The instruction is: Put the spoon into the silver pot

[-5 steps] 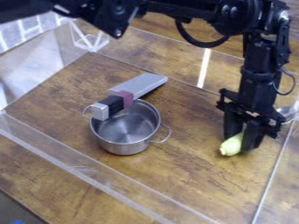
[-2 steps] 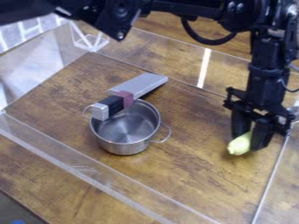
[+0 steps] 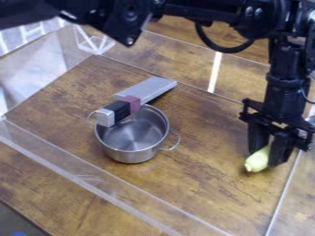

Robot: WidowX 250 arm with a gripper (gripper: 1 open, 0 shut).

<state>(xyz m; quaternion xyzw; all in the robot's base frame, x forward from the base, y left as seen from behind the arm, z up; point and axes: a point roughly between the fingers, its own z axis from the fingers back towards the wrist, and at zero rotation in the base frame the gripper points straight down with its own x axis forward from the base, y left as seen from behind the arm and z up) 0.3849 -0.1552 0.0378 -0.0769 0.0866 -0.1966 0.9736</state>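
Observation:
The spoon's yellow-green handle (image 3: 256,162) pokes out below the black gripper (image 3: 271,151) at the right side of the wooden table. The gripper points almost straight down and is shut on the spoon. The handle's lower end rests on or just above the wood. The spoon's metal bowl is hidden behind the fingers. The silver pot (image 3: 133,135) stands empty at the centre left, well apart from the gripper, with loop handles on its sides.
A flat grey slab with a purplish end (image 3: 139,98) lies with one end on the pot's far rim. Clear acrylic walls (image 3: 74,164) ring the table; the right wall runs close beside the gripper. The black arm (image 3: 209,18) reaches across the back.
The gripper and the spoon it holds have edged slightly to the right and toward the front. The pot and slab have not moved.

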